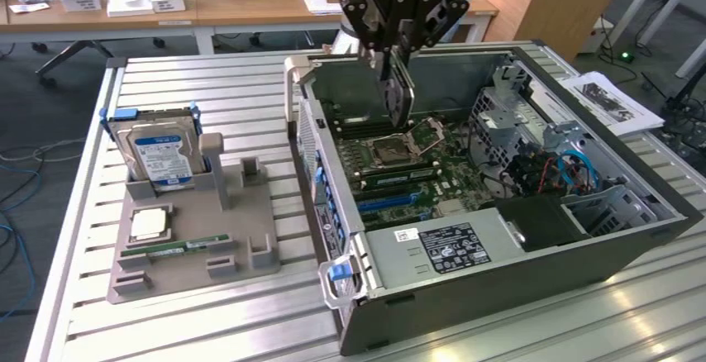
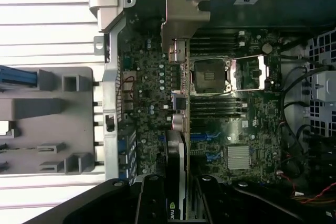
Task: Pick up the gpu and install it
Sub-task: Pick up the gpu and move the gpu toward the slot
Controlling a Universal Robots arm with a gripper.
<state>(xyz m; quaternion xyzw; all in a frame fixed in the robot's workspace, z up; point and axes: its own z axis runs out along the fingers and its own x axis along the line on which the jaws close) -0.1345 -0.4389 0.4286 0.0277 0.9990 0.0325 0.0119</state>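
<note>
In the exterior view, your fingers point(image 1: 388, 48) are clamped on the gpu point(image 1: 398, 97), which hangs on edge in the air above the open case point(image 1: 530, 283), over the motherboard point(image 1: 441, 172) near the CPU socket point(image 1: 395, 149). It touches nothing below it. To the exterior view's left, the grey tray point(image 1: 237, 213) on the desk point(image 1: 198, 81) carries the hard drive point(image 1: 158, 155) and the memory stick point(image 1: 182, 246), well apart from the card. In the wrist view you look down along the card's thin edge. The fingers point(image 2: 152, 203) pinch the gpu point(image 2: 177, 156) by its two flat faces, and its pale metal bracket point(image 2: 184, 14) is at the far end, over the case's back wall. Judge it as light and stiff — it won't sag in the grip, but it is fragile, with exposed parts on the faces and a delicate contact edge underneath. The faces look smooth, so a narrow pinch at one end could let the long card pivot. Grip it on the flat faces along the upper edge, as it is held now — well away from the bottom edge. The bracket is the only sturdy part.
</note>
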